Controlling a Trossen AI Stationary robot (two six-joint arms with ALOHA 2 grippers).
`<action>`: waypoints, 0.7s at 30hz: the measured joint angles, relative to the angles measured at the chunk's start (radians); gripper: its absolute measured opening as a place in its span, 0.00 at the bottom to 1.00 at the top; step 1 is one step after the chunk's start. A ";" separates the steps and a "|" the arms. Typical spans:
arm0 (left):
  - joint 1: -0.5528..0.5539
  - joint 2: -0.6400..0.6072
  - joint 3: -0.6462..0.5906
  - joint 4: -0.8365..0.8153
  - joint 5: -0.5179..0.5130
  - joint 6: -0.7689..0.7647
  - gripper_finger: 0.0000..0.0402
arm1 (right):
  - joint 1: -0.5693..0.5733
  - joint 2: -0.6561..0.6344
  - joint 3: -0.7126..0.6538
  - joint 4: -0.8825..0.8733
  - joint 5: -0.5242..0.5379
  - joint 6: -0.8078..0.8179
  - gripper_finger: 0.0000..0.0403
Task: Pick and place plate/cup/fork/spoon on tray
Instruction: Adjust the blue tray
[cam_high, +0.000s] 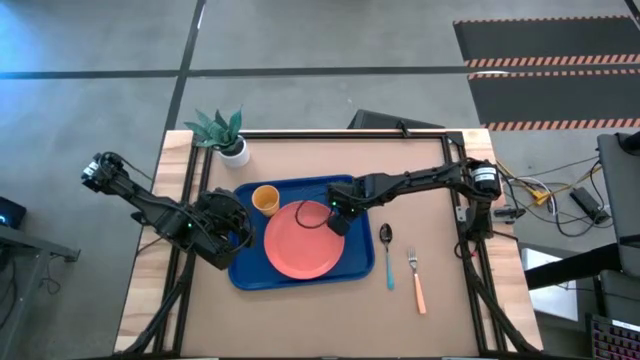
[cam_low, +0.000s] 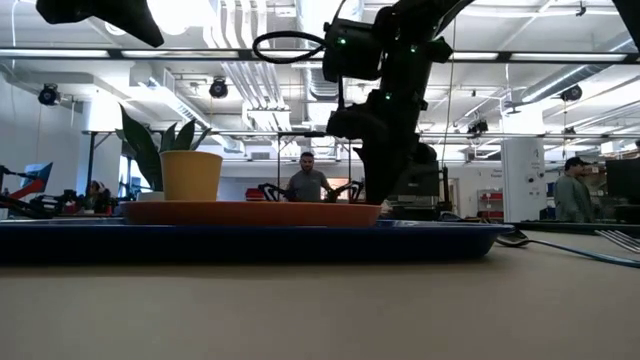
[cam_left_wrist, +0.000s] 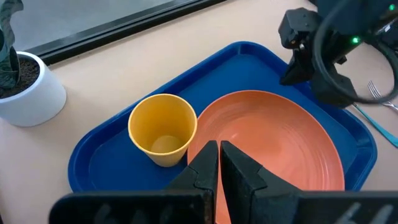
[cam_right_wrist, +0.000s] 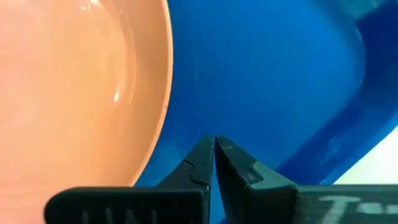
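My right gripper (cam_high: 337, 222) hangs over the large blue rectangular plastic tray (cam_high: 246, 270), its two dark fingers (cam_right_wrist: 200, 163) pressed together with nothing between them. Through my right wrist camera the fingertips point down at bare blue tray floor (cam_right_wrist: 267, 81), and the round flat coral-pink plate (cam_right_wrist: 74, 87) lies just beside them, its rim close to the tips but apart from them. From above, this gripper sits at the plate's (cam_high: 305, 240) edge on the side nearest my right arm's base.

My left gripper (cam_high: 240, 228) is at the opposite side of the tray, over its rim, fingers (cam_left_wrist: 208, 167) likewise closed and empty. Just ahead of those fingers the plate (cam_left_wrist: 273, 143) lies flat in the tray (cam_left_wrist: 106, 162), and the small orange-yellow round cup (cam_left_wrist: 163, 128) stands upright on the tray floor beside the plate, near my left fingertips.

Outside the tray, on the tan tabletop (cam_high: 440, 250) beyond my right gripper, lie the small spoon with a dark metal bowl and light blue handle (cam_high: 388, 256) and, just past it, the small fork with silver tines and a pale orange-pink handle (cam_high: 416, 280). They lie roughly parallel and apart from each other.

A white pot with a green plant (cam_high: 226, 138) stands at the table corner behind my left gripper. In the low view people (cam_low: 307, 182) stand in the room beyond the table.
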 joint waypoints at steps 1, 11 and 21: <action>0.000 0.000 0.000 0.000 0.000 0.000 0.00 | 0.008 0.000 -0.003 0.002 0.008 0.005 0.02; 0.000 0.000 0.000 0.000 0.000 0.001 0.00 | 0.069 0.000 -0.017 0.132 0.014 0.089 0.02; 0.000 0.000 0.000 0.000 0.005 0.009 0.00 | 0.056 0.000 0.004 0.068 0.078 0.037 0.02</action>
